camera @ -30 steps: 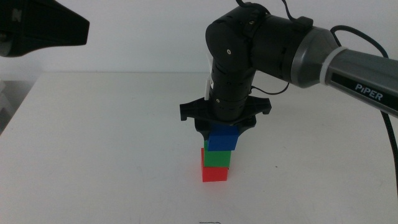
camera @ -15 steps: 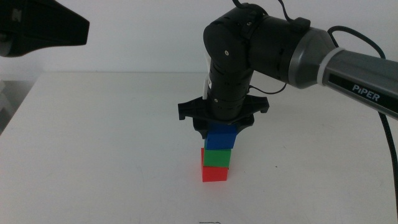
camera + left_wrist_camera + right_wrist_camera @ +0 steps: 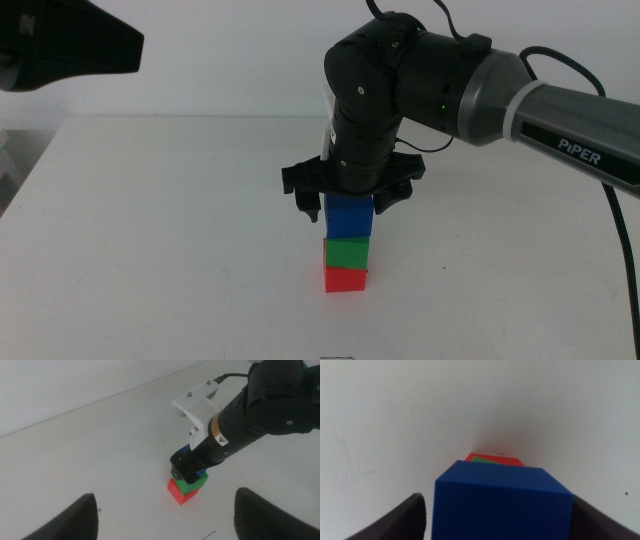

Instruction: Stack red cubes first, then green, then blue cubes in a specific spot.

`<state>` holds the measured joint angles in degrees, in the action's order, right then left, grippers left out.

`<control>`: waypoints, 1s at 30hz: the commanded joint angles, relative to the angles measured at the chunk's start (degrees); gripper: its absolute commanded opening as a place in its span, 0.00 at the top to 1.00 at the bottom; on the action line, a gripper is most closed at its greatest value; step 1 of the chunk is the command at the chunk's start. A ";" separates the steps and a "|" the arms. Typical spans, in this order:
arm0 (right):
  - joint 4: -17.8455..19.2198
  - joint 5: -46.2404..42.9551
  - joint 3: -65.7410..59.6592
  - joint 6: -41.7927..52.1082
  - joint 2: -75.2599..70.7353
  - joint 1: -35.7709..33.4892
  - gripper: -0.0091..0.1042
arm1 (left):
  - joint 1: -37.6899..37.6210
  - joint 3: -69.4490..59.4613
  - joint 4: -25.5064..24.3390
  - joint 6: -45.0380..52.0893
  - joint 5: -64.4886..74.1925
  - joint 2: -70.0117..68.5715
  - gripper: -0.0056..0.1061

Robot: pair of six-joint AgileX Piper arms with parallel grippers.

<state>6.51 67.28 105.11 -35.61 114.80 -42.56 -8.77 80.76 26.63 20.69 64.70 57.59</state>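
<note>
Three cubes stand in one column on the white table: the red cube at the base, the green cube on top of it, and the blue cube on top of that. The right gripper hangs straight over the column, its arm reaching in from the right side of the middle view. Its two dark jaws are spread and stand on either side of the blue cube, which sits between them; in the right wrist view a strip of white table shows between the left-hand jaw and the cube's side, so the jaws are not pinching it. In that same view the blue cube fills the space between the jaws, and only thin edges of the green cube and the red cube peek out beyond its far edge. The left wrist view shows the column from well away, with the red cube and green cube below the right gripper; the blue cube is mostly hidden there by the gripper. The left gripper waits well apart from the stack, its jaws spread wide with nothing between them but bare table
</note>
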 commanded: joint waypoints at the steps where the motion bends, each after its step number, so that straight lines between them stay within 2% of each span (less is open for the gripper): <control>1: 0.89 -1.09 1.52 0.62 -3.31 -0.08 0.27 | -0.10 1.24 1.79 -0.28 -3.08 -0.51 0.11; 9: 1.83 -0.76 1.52 0.93 -8.60 -0.02 0.27 | -0.10 1.24 1.79 -0.28 -3.08 -0.51 0.11; 16: 2.47 -0.65 1.52 5.80 -18.32 1.89 0.27 | -0.10 1.24 1.82 -0.28 -3.08 -0.51 0.11; 19: 3.32 -0.54 1.16 7.48 -22.37 5.97 0.27 | -0.10 1.24 1.82 -0.28 -3.08 -0.51 0.11; 23: 7.09 -1.59 -1.58 10.20 -28.98 12.75 0.27 | -0.10 1.24 1.82 -0.28 -3.08 -0.51 0.11; 30: 7.66 -8.94 -13.40 15.26 -44.14 25.57 0.27 | -0.10 1.24 1.82 -0.28 -3.08 -0.51 0.11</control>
<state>12.42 62.98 92.24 -22.02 74.84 -19.37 -8.77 80.76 26.63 20.69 64.70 57.64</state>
